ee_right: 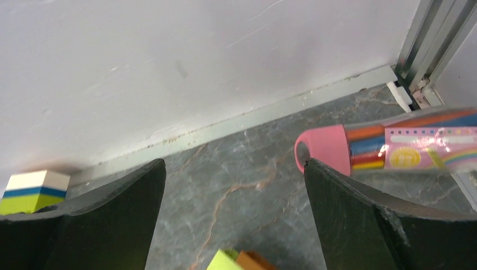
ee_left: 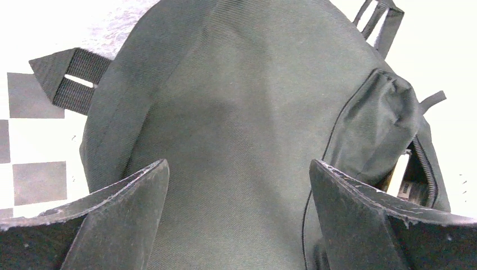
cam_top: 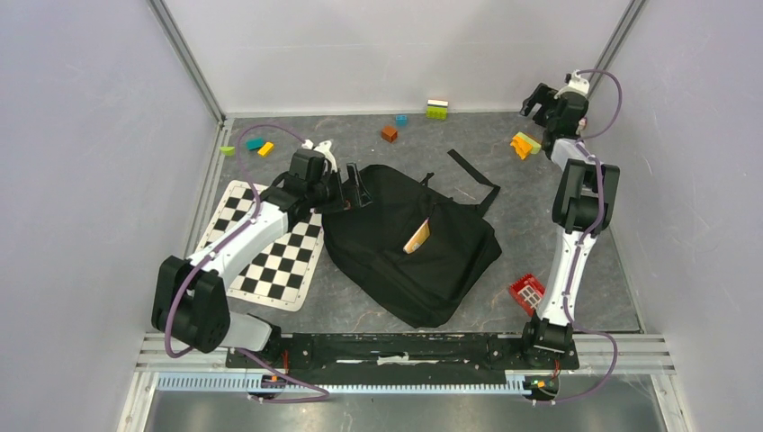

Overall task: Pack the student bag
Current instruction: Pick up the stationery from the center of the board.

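Left gripper fingers wide apart, student bag between them. Right gripper fingers apart, empty; pencil pack beside one fingertip.

No lettering is legible; the pencil tube's label is too blurred.

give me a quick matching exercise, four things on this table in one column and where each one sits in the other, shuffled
Things
1. student bag
2. checkered mat
3. red basket
4. pack of coloured pencils

Places
A. close to the base of the right arm
B. far right corner, by the frame post
C. middle of the table
D. beneath the left arm

Pairs: 1-C, 2-D, 3-A, 4-B
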Robot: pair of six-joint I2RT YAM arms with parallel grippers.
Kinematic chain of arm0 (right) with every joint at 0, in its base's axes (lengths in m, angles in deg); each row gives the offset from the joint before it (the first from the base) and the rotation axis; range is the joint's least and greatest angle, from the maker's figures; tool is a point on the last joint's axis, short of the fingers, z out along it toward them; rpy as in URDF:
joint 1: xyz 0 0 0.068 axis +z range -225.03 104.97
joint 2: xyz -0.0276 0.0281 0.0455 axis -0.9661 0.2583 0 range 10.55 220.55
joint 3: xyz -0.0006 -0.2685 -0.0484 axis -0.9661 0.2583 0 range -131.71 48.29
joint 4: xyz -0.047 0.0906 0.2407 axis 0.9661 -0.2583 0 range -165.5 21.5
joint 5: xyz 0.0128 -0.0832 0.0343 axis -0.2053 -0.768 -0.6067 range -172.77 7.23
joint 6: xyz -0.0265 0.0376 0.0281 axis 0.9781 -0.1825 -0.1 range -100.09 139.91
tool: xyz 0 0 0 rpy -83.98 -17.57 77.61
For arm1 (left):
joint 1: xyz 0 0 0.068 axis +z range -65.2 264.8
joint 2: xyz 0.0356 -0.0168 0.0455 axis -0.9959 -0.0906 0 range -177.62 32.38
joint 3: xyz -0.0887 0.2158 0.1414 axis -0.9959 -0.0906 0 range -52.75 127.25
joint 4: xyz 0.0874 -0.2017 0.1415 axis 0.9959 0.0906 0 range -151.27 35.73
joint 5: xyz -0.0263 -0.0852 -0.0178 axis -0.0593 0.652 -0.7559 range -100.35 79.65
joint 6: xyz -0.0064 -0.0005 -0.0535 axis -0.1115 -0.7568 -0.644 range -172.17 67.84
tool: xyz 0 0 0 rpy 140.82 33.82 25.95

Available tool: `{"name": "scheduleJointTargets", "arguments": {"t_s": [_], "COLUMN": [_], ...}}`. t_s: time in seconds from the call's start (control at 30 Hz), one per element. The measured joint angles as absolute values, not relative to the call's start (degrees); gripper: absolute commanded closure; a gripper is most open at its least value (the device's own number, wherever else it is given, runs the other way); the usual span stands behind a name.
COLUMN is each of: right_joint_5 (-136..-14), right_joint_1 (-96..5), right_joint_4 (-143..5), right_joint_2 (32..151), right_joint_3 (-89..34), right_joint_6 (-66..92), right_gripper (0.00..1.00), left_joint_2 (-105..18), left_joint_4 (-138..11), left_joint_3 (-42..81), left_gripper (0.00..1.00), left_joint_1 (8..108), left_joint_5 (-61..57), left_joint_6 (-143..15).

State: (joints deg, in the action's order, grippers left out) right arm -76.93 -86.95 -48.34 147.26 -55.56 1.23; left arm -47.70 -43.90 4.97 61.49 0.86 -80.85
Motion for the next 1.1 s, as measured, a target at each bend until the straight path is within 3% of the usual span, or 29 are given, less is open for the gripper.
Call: {"name": "scheduleJointTargets", "arguments": {"t_s": [0.4,0.67,1.1], "right_joint_5": [-83.31,-82.26,-78.50], "right_joint_1": [-88.11,-91.11,-91.76], "right_joint_4": [-48.47,-48.34,-50.63], "right_joint_2": [162.25,163.56,137.62], "right_joint_3": [-74.07,-75.12,-38.49], "right_joint_6": [-5.72,-7.93,-2.35], "right_gripper": [0.02,0.05,0.05], "left_joint_2": [-45.16,-44.40,-40.66], "left_joint_4": [-42.24,-39.03,-39.57], "left_joint_3": [3.11,3.13,-0.15], "left_gripper": [0.00,0.00,0.00], "left_joint_1": [61.86,61.86,61.93], "left_joint_5": [-1.57,-2.82,-2.95], "left_joint_6": [-82.58,-82.56,-82.58]}}
